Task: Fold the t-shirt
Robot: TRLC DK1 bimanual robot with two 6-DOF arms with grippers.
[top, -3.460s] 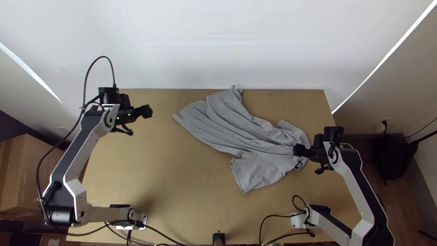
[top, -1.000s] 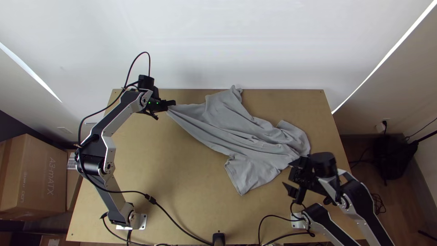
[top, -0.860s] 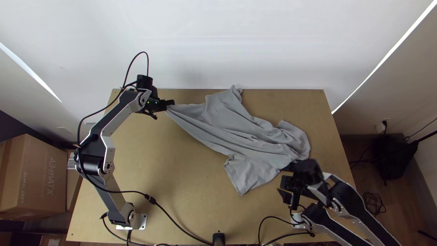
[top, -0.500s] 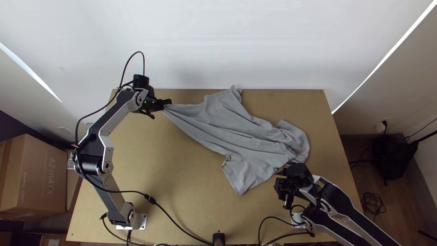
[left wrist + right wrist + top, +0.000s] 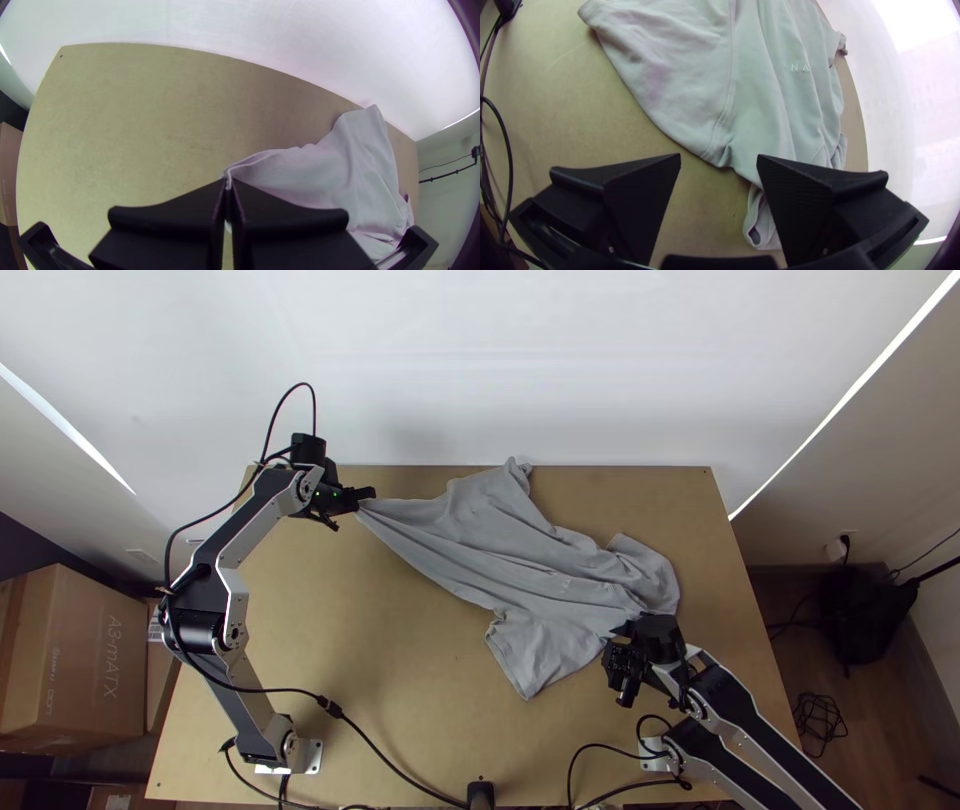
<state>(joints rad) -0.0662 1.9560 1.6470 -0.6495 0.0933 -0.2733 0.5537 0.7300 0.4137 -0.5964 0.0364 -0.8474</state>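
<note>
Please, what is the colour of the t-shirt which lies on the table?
The t-shirt is grey; the top view shows this best.

Left arm [image 5: 262,515] extended, left pincer [image 5: 370,498] closed; right arm [image 5: 748,720] bent, right pincer [image 5: 617,648] spread wide.
</note>
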